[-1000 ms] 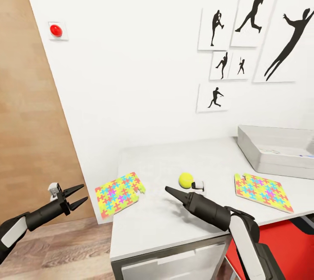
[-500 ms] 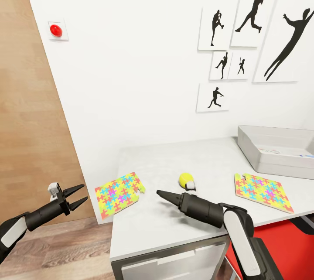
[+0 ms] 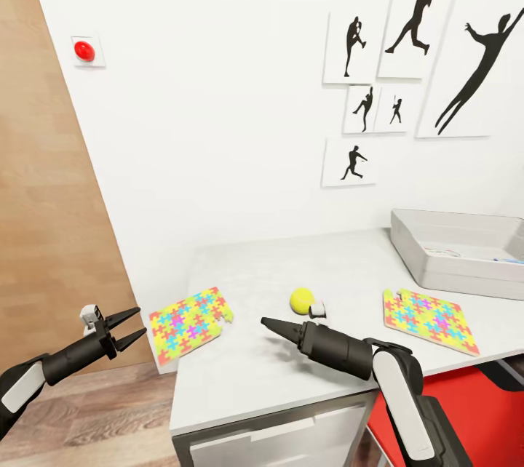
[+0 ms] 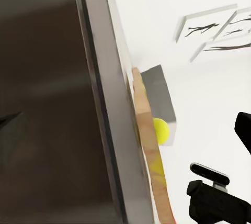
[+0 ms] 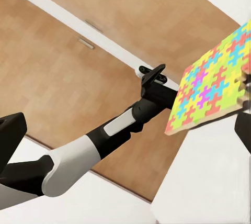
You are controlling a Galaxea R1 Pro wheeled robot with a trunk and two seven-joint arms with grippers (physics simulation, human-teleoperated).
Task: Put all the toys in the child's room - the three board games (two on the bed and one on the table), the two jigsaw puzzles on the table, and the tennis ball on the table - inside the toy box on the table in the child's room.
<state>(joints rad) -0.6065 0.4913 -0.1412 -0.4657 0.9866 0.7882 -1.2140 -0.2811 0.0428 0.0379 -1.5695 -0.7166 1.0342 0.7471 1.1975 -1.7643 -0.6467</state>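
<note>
On the pale grey table (image 3: 342, 263) a jigsaw puzzle (image 3: 189, 323) lies at the left end, overhanging the edge. The tennis ball (image 3: 301, 299) rests mid-table, and a second jigsaw puzzle (image 3: 429, 319) lies right of it. The grey toy box (image 3: 437, 270) stands at the back right; a pale printed flat box (image 3: 440, 252) and a blue edge (image 3: 509, 260) show inside. My right gripper (image 3: 268, 323) hovers open between the ball and the left puzzle (image 5: 209, 93). My left gripper (image 3: 135, 325) is open over the floor, left of the table. The bed is out of view.
A white wall with black silhouette posters (image 3: 407, 23) and a red button (image 3: 84, 51) rises behind the table. Wooden floor (image 3: 94, 423) lies left of the table, white drawers (image 3: 291, 438) sit under its front, and something red (image 3: 458, 401) is below the right end.
My right gripper drew back from the tennis ball toward the left puzzle. The head camera then shifted, sliding the whole scene a little left. The left arm held still.
</note>
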